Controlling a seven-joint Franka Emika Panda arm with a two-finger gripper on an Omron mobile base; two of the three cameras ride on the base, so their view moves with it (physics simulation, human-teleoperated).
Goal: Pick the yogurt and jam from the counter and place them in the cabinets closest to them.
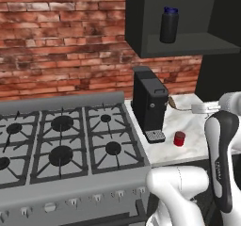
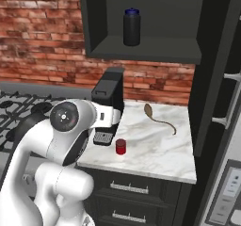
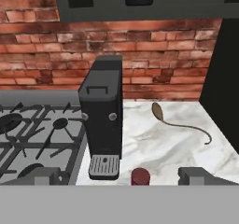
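A small red jar, the jam (image 1: 179,138) (image 2: 121,146) (image 3: 140,175), stands on the white marble counter (image 1: 190,126) (image 2: 155,149) (image 3: 163,143), just right of the coffee machine's drip tray. A dark bottle with a blue lid, apparently the yogurt (image 1: 169,25) (image 2: 132,27), stands upright on the shelf of the open black cabinet (image 1: 188,45) (image 2: 146,50) above the counter. My gripper (image 3: 121,176) hovers over the counter's front and faces the brick wall. It is open and holds nothing. The jam sits low between its two fingertips (image 3: 200,174).
A black coffee machine (image 1: 149,102) (image 2: 110,91) (image 3: 103,115) stands at the counter's left end beside the grey gas stove (image 1: 61,140). A brown long-handled spoon (image 1: 175,103) (image 2: 157,117) (image 3: 179,124) lies at the back of the counter. A tall dark unit (image 2: 219,79) walls off the right side.
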